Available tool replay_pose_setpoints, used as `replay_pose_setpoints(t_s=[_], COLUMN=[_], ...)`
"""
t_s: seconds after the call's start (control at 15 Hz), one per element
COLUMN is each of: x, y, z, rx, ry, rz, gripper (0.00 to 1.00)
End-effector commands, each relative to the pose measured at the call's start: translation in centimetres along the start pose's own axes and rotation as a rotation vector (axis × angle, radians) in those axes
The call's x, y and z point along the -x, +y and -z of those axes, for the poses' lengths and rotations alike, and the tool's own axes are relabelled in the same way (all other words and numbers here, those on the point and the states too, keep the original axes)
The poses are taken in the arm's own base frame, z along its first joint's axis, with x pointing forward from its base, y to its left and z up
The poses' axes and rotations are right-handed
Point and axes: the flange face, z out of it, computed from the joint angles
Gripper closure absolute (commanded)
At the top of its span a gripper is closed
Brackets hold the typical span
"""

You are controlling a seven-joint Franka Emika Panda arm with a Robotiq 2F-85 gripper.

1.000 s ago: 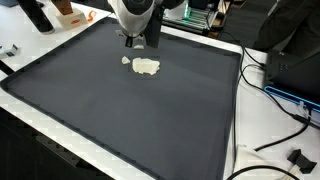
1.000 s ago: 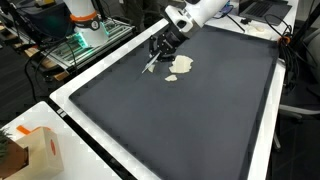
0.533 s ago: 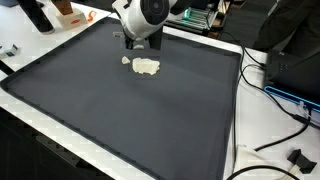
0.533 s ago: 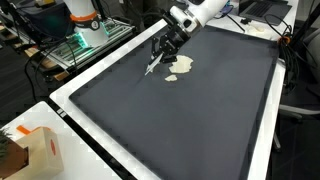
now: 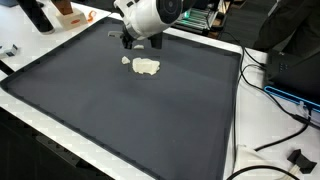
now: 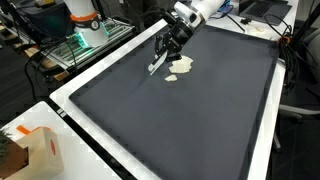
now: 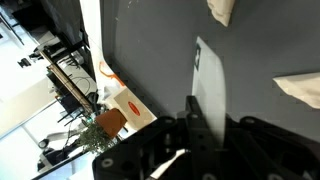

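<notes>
Gripper (image 6: pixel 164 50) closed on upper end of thin pale strip (image 6: pixel 154 66), hanging tilted over dark mat (image 6: pixel 150 120) just beside crumpled cream scrap (image 6: pixel 180 68); strip judged light, flat, fairly stiff, liable to pivot, better gripped nearer mid-length across its flat faces.

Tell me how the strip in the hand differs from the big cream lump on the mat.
The strip is thin and straight; the cream lump is broad and irregular. The strip hangs tilted from the hand; the cream lump lies loose on the mat. Both are pale.
</notes>
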Motion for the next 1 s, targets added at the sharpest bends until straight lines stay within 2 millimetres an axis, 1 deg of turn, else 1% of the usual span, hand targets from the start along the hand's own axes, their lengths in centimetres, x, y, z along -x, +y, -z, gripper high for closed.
replay_pose_setpoints(t_s=[0.0, 0.33, 0.93], x=[0.3, 0.5, 0.8], y=[1.3, 2.2, 3.5], z=[0.7, 2.0, 3.2], rx=[-0.062, -0.138, -0.220], ry=[0.029, 0.021, 0.019], rz=[0.055, 0.142, 0.336], gripper=[0.99, 0.99, 0.99])
